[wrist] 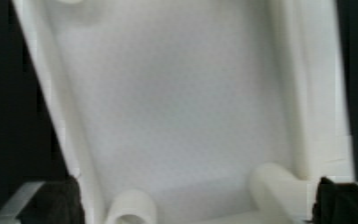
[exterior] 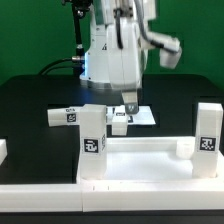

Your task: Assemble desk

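Observation:
The desk top (wrist: 185, 110) fills the wrist view: a white tray with raised rim walls and two round sockets (wrist: 131, 207) near my fingers. My gripper (wrist: 194, 200) is open, with a dark finger (wrist: 41, 200) on either side of the tray and nothing pinched. In the exterior view the gripper (exterior: 128, 102) hangs at the middle, and the rimmed top (exterior: 150, 163) lies toward the front. One tagged leg (exterior: 92, 135) stands at the top's left end and another (exterior: 207, 130) at its right. A third leg (exterior: 65, 116) lies on the black table. A small one (exterior: 120, 122) shows just under the gripper.
The marker board (exterior: 146, 115) lies flat on the black table behind the small leg. A broad white rail (exterior: 110, 205) runs along the front edge, with a white stub (exterior: 3, 150) at the exterior view's left. The arm's bulky white body (exterior: 112, 55) stands at the back.

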`<state>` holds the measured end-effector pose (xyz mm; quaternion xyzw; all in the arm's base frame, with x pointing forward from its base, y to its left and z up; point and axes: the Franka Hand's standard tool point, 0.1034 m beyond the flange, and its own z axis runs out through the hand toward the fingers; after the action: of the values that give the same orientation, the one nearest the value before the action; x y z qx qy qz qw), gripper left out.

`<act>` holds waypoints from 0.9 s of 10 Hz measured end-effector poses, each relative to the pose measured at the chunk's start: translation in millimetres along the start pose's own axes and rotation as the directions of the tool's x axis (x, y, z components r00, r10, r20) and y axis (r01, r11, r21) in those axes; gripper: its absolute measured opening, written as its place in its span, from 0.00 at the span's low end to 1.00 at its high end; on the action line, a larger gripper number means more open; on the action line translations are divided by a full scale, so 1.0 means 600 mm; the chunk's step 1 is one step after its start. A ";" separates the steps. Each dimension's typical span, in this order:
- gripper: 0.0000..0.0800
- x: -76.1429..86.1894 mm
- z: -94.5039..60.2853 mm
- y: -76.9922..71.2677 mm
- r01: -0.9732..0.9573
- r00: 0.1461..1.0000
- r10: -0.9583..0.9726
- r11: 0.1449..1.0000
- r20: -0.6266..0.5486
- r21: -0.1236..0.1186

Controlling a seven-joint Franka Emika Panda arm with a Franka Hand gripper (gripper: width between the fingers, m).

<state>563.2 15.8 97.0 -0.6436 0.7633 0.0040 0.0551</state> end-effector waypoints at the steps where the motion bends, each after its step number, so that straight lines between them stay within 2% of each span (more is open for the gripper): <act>1: 0.81 -0.002 0.023 0.023 0.009 1.000 -0.009 1.000 -0.014 -0.028; 2: 0.81 -0.008 0.039 0.033 0.009 1.000 -0.010 0.999 -0.024 -0.045; 3: 0.81 -0.017 0.039 0.033 0.011 1.000 -0.012 0.999 -0.021 -0.052; 7: 0.81 -0.015 0.042 0.035 0.023 0.999 -0.024 0.998 -0.022 -0.053; 8: 0.81 -0.014 0.054 0.046 0.016 0.999 -0.016 1.000 -0.032 -0.020; 9: 0.81 -0.012 0.076 0.072 0.011 0.999 -0.012 1.000 -0.040 -0.022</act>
<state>525.3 33.8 49.5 -0.6485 0.7605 -0.0007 0.0326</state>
